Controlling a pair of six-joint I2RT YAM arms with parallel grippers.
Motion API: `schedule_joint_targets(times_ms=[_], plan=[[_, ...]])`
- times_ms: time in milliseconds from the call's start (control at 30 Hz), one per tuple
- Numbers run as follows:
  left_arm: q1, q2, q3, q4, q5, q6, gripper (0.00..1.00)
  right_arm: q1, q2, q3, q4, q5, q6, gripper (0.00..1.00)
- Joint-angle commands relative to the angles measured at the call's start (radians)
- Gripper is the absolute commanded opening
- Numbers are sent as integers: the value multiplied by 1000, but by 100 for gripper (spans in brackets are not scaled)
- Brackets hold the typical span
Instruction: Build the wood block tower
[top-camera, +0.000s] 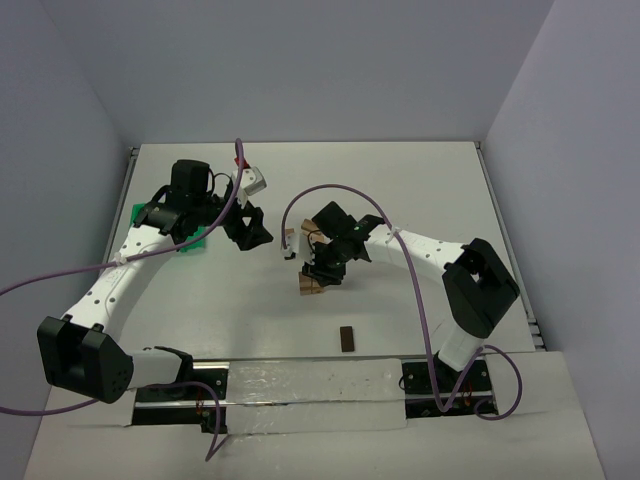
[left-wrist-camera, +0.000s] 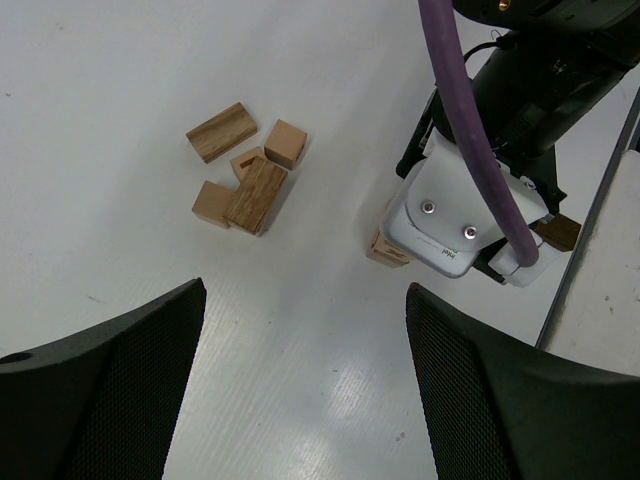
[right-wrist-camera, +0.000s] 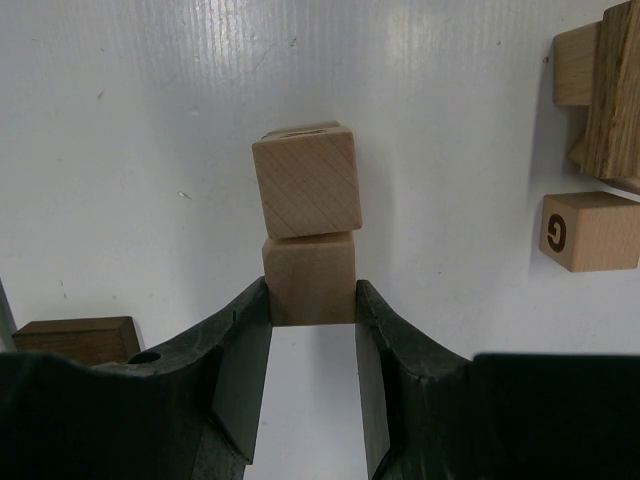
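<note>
My right gripper (right-wrist-camera: 312, 300) is shut on a light-tan wood block (right-wrist-camera: 310, 278), pinched at the fingertips. Just past that block a second tan cube (right-wrist-camera: 307, 180) touches it, slightly skewed, and the edge of another block shows behind. From above, the right gripper (top-camera: 318, 268) covers most of this tower (top-camera: 309, 287). Several loose wood blocks (left-wrist-camera: 240, 175) lie in a small pile beside it, one marked with a letter (right-wrist-camera: 590, 232). My left gripper (left-wrist-camera: 305, 400) hangs open over bare table, left of the pile (top-camera: 292, 241), holding nothing.
A dark brown block (top-camera: 346, 339) lies on the table nearer the arm bases, close to the right gripper (right-wrist-camera: 70, 338). The green bin (top-camera: 192, 240) sits at the left, partly under the left arm. Walls enclose the white table.
</note>
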Motion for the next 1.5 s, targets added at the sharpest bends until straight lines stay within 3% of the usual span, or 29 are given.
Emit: schedule_joint_targets(times_ms=[0, 1467], plan=[[8, -1, 8, 35, 15, -7, 87, 10, -47, 17, 7, -6, -12, 37], [8, 7, 13, 32, 20, -5, 87, 10, -21, 37, 1, -25, -14, 44]])
